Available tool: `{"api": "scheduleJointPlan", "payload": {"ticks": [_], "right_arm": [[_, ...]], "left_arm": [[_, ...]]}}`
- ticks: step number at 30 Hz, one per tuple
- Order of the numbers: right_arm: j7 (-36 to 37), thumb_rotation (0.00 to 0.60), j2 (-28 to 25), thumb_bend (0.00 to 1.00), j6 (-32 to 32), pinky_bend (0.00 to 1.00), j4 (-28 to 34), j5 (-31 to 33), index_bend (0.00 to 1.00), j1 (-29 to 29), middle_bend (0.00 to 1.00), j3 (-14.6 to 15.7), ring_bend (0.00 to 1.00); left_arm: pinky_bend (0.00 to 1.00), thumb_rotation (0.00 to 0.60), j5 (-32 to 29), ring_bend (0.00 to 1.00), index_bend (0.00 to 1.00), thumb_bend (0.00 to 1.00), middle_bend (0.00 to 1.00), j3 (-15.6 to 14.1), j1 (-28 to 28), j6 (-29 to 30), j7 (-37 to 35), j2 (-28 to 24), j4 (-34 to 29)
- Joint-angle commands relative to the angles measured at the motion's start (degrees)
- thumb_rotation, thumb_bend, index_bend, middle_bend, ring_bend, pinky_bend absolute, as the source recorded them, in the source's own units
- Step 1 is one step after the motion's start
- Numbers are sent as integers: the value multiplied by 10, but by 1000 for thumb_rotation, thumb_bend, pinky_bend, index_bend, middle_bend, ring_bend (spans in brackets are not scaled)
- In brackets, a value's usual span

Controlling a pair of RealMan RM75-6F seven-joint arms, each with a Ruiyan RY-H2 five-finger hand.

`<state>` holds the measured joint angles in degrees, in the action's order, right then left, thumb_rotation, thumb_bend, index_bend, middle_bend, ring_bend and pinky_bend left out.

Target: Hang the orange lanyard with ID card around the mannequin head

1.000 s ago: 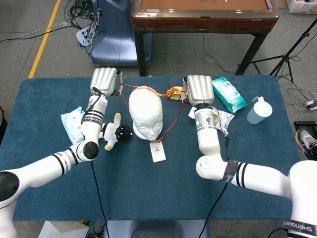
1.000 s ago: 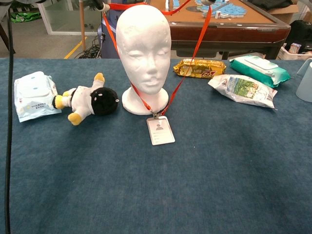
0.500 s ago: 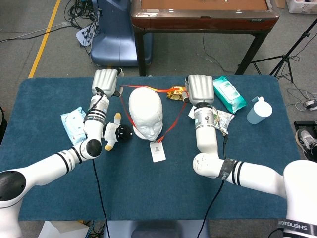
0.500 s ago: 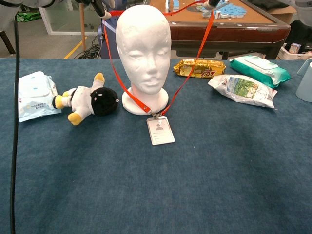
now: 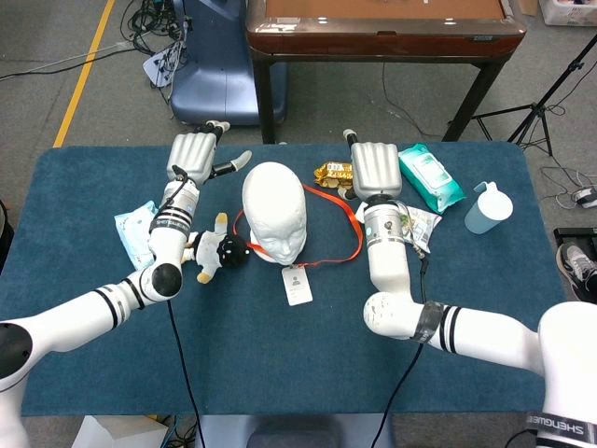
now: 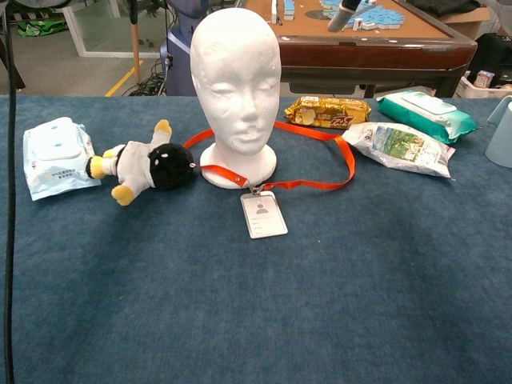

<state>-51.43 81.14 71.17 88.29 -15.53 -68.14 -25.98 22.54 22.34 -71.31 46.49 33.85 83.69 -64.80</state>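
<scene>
The white mannequin head point(image 5: 274, 220) point(image 6: 237, 88) stands upright at the table's middle. The orange lanyard point(image 5: 351, 220) point(image 6: 322, 157) lies slack on the blue cloth, looped around the head's base and bulging out to its right. Its ID card point(image 5: 298, 285) point(image 6: 263, 214) lies flat in front of the base. My left hand point(image 5: 196, 157) hovers behind and left of the head with its fingers spread, holding nothing. Behind and right of the head, my right hand point(image 5: 375, 169) is held flat and empty. In the chest view only a fingertip point(image 6: 344, 11) shows at the top edge.
A black-and-white plush toy point(image 5: 217, 250) point(image 6: 148, 166) and a wipes pack point(image 5: 135, 233) point(image 6: 54, 156) lie left of the head. A gold snack pack point(image 6: 330, 112), a white-green bag point(image 6: 398, 148), a green wipes pack point(image 5: 429, 177) and a pale jug point(image 5: 487, 207) sit to the right. A brown table point(image 5: 382, 37) stands beyond.
Both hands have let go of the lanyard. It was stretched up over the head's crown; now it has dropped around the base onto the cloth. My left hand's fingers have spread.
</scene>
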Motion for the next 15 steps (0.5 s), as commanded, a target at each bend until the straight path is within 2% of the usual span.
{"api": "scheduleJointPlan", "payload": {"ticks": [1, 9, 15], "right_arm": [[14, 600, -28, 0, -6, 1000, 33, -31, 170, 17, 924, 8, 962], [68, 600, -65, 0, -1, 1000, 92, -86, 170, 58, 911, 16, 944], [110, 600, -112, 0, 2, 1000, 147, -154, 170, 104, 865, 39, 890]], "left_arm": [[441, 0, 10, 151, 0, 110, 91, 1, 14, 7, -15, -20, -29], [440, 0, 70, 151, 0, 110, 92, -2, 68, 46, -66, -85, -129], [440, 0, 85, 151, 0, 110, 92, -5, 115, 65, -105, -136, -186]]}}
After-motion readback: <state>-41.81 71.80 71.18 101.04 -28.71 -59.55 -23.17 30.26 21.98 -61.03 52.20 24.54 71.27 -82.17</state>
